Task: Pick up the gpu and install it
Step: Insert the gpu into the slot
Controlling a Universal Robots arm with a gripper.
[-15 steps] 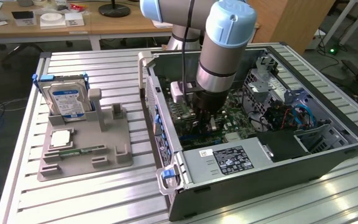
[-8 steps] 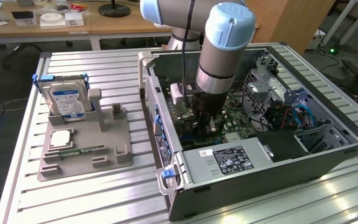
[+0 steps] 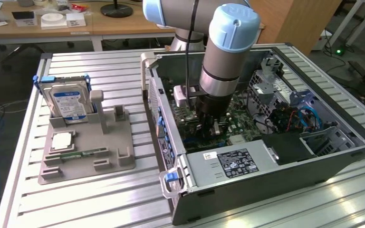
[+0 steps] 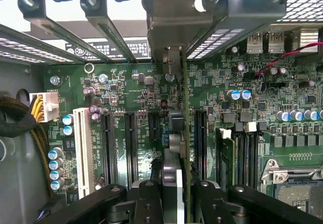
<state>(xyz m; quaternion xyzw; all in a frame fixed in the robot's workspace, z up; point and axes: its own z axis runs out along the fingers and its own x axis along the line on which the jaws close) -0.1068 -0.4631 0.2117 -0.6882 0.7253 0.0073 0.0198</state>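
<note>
In the wrist view the gpu (image 4: 184,108) is seen edge-on: a thin green board with a dark block on one face and its silver bracket (image 4: 171,22) at the far end. My gripper (image 4: 177,191) is shut on it, with one black finger (image 4: 149,196) on each side. The card stands upright just over the green motherboard (image 4: 131,93), in line with the black expansion slots (image 4: 130,148). Whether it sits in a slot I cannot tell. In the exterior view the gripper (image 3: 211,124) reaches down into the open computer case (image 3: 334,156).
A power supply (image 3: 233,164) fills the case's near end, with drive cages and cables (image 3: 296,118) toward the exterior view's right. Memory slots (image 4: 242,153) and the processor socket (image 4: 298,188) lie beside the card. A grey fixture (image 3: 87,161) holds a hard drive (image 3: 68,102) and a memory stick (image 3: 81,154).
</note>
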